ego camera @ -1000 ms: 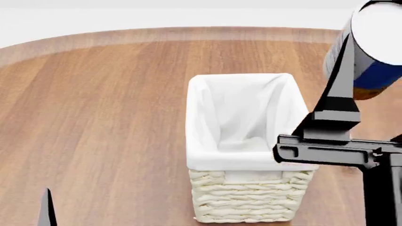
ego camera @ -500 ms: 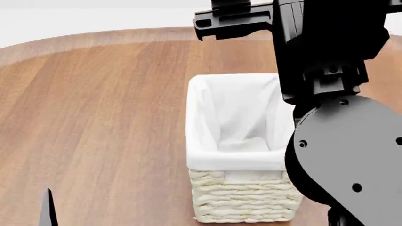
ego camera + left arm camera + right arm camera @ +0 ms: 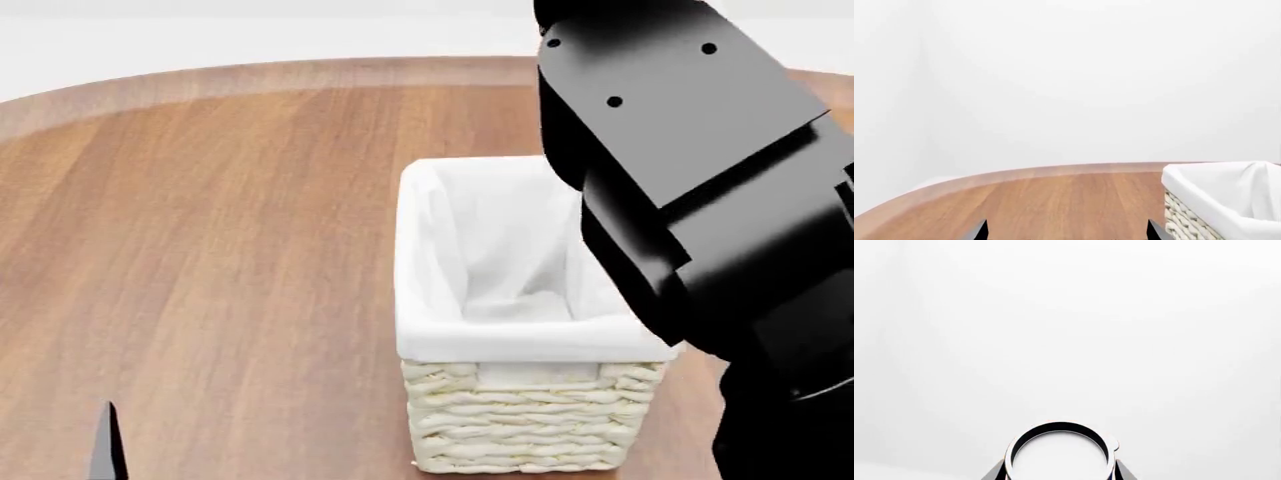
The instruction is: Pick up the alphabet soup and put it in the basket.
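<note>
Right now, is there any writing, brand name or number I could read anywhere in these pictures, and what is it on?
None can be read.
The soup can shows only its pale round end between the right gripper's fingers; its label is out of sight.
The wicker basket, its white liner and the wooden table bear no text.

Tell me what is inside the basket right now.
Only the white cloth liner shows inside the basket; no can lies in the visible part. The right arm covers its right side, so that part cannot be checked.
</note>
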`<state>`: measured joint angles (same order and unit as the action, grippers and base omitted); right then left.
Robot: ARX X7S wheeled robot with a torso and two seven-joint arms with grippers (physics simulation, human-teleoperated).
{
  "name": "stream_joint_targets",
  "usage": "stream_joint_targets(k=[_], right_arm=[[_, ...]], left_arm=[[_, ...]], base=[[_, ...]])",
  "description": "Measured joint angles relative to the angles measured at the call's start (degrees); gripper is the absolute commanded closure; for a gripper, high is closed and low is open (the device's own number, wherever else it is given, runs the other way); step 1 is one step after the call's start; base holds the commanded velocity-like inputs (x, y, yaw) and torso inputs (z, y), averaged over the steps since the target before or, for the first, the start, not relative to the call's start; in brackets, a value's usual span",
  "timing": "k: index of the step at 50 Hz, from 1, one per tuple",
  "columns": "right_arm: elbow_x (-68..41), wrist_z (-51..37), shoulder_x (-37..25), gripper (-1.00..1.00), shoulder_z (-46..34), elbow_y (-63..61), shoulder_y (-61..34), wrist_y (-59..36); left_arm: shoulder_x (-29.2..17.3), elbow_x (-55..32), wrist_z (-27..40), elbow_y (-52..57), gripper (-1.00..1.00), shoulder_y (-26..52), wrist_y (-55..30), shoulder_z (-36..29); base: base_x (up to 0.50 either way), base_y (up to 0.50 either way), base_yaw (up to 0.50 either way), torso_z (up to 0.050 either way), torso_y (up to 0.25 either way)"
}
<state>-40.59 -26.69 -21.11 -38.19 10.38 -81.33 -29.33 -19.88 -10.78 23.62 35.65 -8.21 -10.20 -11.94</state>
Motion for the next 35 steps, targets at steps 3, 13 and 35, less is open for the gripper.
stream_joint_targets(k=[3, 13, 35], right_arm=[[1.05, 1.68, 1.88, 1.0, -0.58, 5.4, -1.58, 1.27], [4.51, 9.67, 10.56, 1.0, -1.72, 31.98, -8.8, 10.3], [-0.3, 21.97, 19.92, 1.0, -7.34, 61.71, -14.88, 14.79]], left_arm=[[0.0, -0.07, -0.03, -0.28, -1.0, 0.11, 0.09, -0.08], [-0.08, -0.37, -0.05, -0.76, -1.0, 0.2, 0.3, -0.27], [-0.42, -1.04, 0.01, -1.47, -1.0, 0.0, 1.07, -0.32]], base=[[0.0, 0.0, 0.0, 0.0, 0.0], [0.0, 0.0, 0.0, 0.0, 0.001], [0.0, 0.0, 0.0, 0.0, 0.001]])
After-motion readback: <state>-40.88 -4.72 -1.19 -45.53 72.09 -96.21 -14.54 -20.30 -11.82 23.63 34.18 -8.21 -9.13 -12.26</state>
